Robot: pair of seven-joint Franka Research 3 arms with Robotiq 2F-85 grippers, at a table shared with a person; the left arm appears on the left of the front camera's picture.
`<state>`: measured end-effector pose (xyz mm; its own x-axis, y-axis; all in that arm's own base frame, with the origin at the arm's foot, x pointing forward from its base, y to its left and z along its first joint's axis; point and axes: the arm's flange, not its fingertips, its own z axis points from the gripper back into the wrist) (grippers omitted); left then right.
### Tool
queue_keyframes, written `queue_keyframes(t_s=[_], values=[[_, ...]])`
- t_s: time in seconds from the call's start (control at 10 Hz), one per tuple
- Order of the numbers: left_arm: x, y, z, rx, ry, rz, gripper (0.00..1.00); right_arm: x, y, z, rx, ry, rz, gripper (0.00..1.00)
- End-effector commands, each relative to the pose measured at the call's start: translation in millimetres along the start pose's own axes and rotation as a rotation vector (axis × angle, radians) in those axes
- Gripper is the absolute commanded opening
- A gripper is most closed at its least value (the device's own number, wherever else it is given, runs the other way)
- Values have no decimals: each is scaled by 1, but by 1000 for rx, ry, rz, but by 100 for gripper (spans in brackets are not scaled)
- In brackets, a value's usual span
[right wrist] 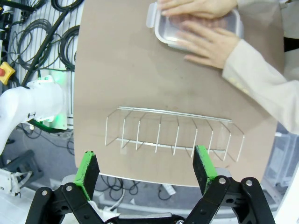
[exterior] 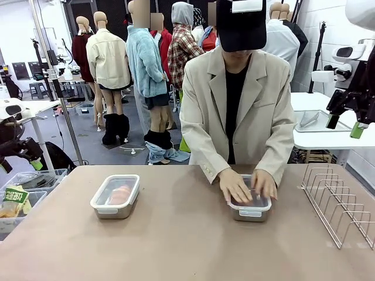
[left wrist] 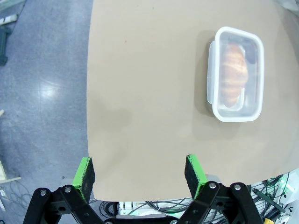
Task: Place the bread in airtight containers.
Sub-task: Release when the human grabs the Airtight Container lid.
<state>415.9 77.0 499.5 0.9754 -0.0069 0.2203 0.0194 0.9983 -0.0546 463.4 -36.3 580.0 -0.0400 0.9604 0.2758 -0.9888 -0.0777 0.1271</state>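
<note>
Above the table [left wrist: 149,93], both grippers' fingers [left wrist: 84,171] [right wrist: 204,162] wide apart, empty.

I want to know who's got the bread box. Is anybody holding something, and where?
Neither robot tool, left or right, holds anything; both are open. The person's hands press flat on the lid of the right container.

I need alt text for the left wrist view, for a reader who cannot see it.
A lidded steel container holding one golden croissant sits on a tan table, seen from above. The left gripper is open and empty at the table's near edge.
</note>
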Motion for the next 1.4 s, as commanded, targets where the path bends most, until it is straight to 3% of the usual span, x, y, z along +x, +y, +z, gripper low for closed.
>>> queue_keyframes(t_s=[0.0,1.3], values=[[-1,0,0,8,-10,15,100,-1,2,1,3,9,2,100],[-1,0,0,8,-10,15,100,-1,2,1,3,9,2,100]])
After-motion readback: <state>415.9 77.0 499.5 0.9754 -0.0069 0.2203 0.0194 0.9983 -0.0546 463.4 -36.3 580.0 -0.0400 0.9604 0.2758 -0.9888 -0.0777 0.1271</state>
